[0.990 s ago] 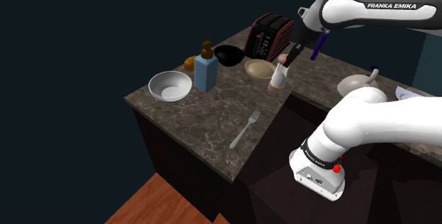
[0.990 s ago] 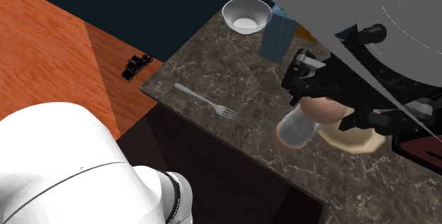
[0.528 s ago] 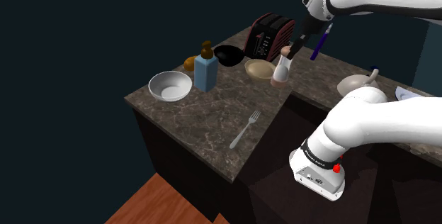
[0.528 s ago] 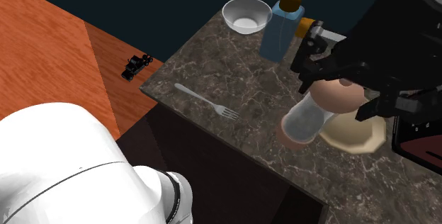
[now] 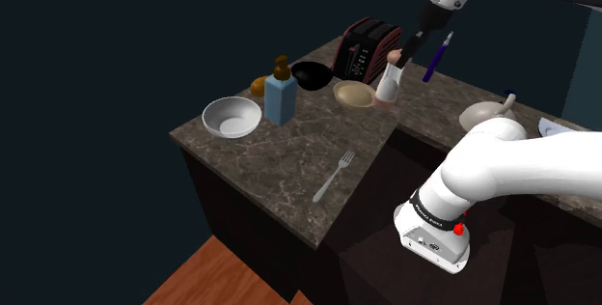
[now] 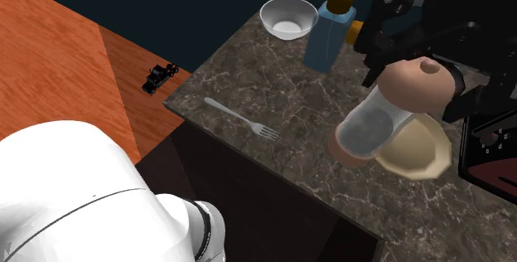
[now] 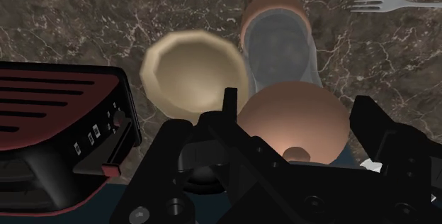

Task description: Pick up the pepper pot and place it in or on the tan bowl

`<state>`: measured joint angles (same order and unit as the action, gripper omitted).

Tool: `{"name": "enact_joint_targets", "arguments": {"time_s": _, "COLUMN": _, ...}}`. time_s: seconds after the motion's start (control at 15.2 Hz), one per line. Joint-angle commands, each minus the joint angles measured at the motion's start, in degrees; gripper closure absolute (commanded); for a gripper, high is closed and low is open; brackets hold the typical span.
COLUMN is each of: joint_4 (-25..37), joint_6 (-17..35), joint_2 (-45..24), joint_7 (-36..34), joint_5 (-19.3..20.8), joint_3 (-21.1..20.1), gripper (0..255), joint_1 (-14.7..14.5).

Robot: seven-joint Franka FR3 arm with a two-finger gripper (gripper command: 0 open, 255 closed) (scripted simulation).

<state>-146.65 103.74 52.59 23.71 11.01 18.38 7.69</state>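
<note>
The pepper pot (image 5: 387, 87) has a clear glass body with a pinkish-brown cap and base. My gripper (image 5: 397, 58) is shut on its cap and holds it slightly tilted above the dark marble counter (image 5: 289, 173). In the wrist view the black fingers (image 7: 230, 113) clasp the round cap of the pepper pot (image 7: 280, 45), whose body hangs below the cap. The tan bowl (image 7: 191, 70) stands on the counter just beside the pot. From the second exterior view, the pepper pot (image 6: 377, 126) overlaps the near rim of the tan bowl (image 6: 418, 157). The tan bowl (image 5: 352, 94) lies left of the pot in the shoulder view.
A dark red toaster (image 5: 369, 47) stands behind the bowl. A black bowl (image 5: 311, 74), a blue soap bottle (image 5: 281, 96) and a white bowl (image 5: 232, 117) line the counter's far side. A fork (image 5: 335, 176) lies near the front edge. A toy car (image 6: 157, 78) sits on the floor.
My gripper has risen with the pepper pot in it, lifting the pot off the counter and carrying it a little toward the toaster and the tan bowl.
</note>
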Motion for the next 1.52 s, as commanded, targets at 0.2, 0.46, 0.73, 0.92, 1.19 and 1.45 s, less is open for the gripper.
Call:
{"name": "enact_joint_targets", "arguments": {"time_s": 0.2, "joint_4": 3.8, "joint_6": -3.0, "joint_2": -0.8, "joint_7": 0.1, "joint_5": -0.6, "joint_3": -0.5, "gripper": 255, "joint_1": -0.4}}
{"name": "enact_joint_targets", "arguments": {"time_s": 0.46, "joint_4": 12.6, "joint_6": -2.1, "joint_2": -10.2, "joint_7": 1.8, "joint_5": -1.3, "joint_3": 1.9, "gripper": 255, "joint_1": -2.5}}
{"name": "enact_joint_targets", "arguments": {"time_s": 0.73, "joint_4": 22.2, "joint_6": -2.4, "joint_2": -19.3, "joint_7": 4.1, "joint_5": -2.7, "joint_3": 4.6, "gripper": 255, "joint_1": -4.7}}
{"name": "enact_joint_targets", "arguments": {"time_s": 0.92, "joint_4": 30.1, "joint_6": -3.4, "joint_2": -26.2, "joint_7": 6.2, "joint_5": -4.5, "joint_3": 6.9, "gripper": 255, "joint_1": -6.2}}
{"name": "enact_joint_targets", "arguments": {"time_s": 1.19, "joint_4": 34.1, "joint_6": -2.9, "joint_2": -30.9, "joint_7": 7.9, "joint_5": -6.0, "joint_3": 8.7, "gripper": 255, "joint_1": -7.0}}
{"name": "enact_joint_targets", "arguments": {"time_s": 1.45, "joint_4": 30.6, "joint_6": 0.1, "joint_2": -30.4, "joint_7": 7.9, "joint_5": -5.7, "joint_3": 8.9, "gripper": 255, "joint_1": -6.8}}
